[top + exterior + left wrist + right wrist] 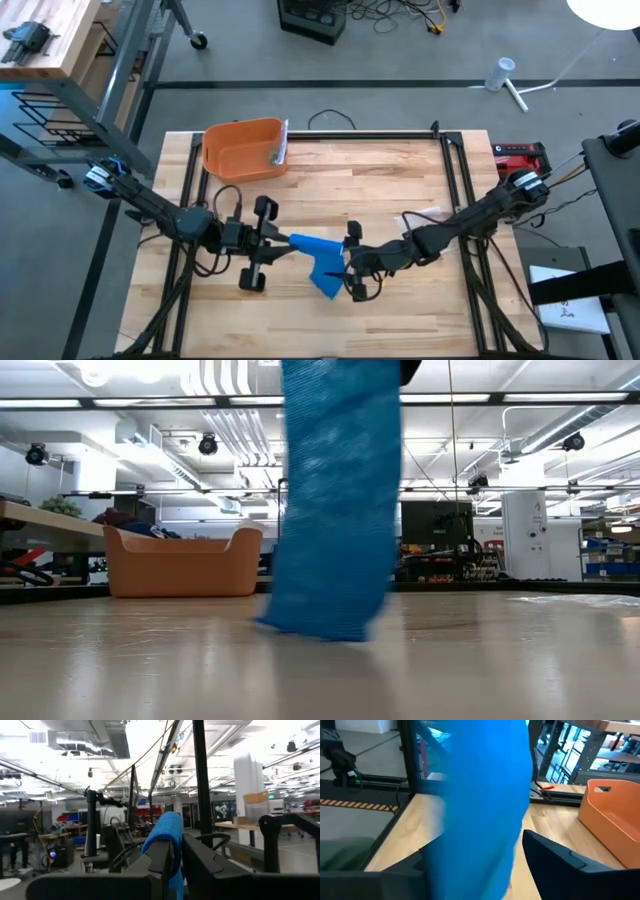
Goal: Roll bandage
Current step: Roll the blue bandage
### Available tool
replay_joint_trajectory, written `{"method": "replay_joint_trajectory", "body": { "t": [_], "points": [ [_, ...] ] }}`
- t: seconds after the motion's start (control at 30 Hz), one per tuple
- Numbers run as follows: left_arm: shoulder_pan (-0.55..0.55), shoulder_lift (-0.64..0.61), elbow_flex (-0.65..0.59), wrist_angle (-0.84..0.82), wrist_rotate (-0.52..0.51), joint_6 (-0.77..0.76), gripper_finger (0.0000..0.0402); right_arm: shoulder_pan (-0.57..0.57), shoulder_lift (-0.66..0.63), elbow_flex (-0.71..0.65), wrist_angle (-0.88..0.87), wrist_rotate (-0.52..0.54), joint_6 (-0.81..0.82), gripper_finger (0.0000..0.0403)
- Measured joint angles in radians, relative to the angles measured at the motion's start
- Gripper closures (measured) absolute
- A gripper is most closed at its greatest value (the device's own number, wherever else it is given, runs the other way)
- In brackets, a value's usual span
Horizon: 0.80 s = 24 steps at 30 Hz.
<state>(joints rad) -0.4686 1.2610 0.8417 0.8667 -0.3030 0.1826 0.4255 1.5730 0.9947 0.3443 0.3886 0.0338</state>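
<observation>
My left gripper (285, 240) sits just left of centre in the high view, its fingers (162, 857) pinched together on one end of the bandage (322, 262), which shows in the left wrist view as a blue strip draped over and between them. My right gripper (352, 262) is just right of centre, its fingers (560, 857) standing apart with the bandage hanging between them, so I judge it grips nothing now. The bandage is at mid-table, running from my left fingers toward lower right and hanging down to just above the table (400, 180), as the low view shows in its middle. I judge the rolling is barely begun or only partly done: I see no tight roll anywhere, only a loose, hanging length, so most of the winding is left. The bandage is bright blue, with a fine woven texture, wide and flat, and limp. The orange bin (243, 147) stands well apart in the upper left of the high view.
</observation>
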Motion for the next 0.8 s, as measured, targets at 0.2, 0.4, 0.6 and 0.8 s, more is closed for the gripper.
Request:
{"method": "replay_joint_trajectory", "body": {
  "t": [0.2,0.4,0.6,0.8],
  "points": [
    [0.000,-0.005,0.000,0.016,-0.003,0.042,0.0364,0.000,0.000,0.000,0.013,0.057,0.001,0.0199],
    [0.000,-0.018,0.000,0.017,-0.054,0.108,0.0364,0.006,0.000,0.000,0.001,0.057,0.046,0.0227],
    [0.001,-0.025,0.000,0.017,-0.056,0.171,0.0364,0.013,0.000,0.000,0.002,0.057,0.046,0.0273],
    [0.001,-0.031,0.000,0.006,-0.082,0.199,0.0364,0.013,0.000,0.000,-0.001,0.057,0.078,0.0326]
  ]
}}
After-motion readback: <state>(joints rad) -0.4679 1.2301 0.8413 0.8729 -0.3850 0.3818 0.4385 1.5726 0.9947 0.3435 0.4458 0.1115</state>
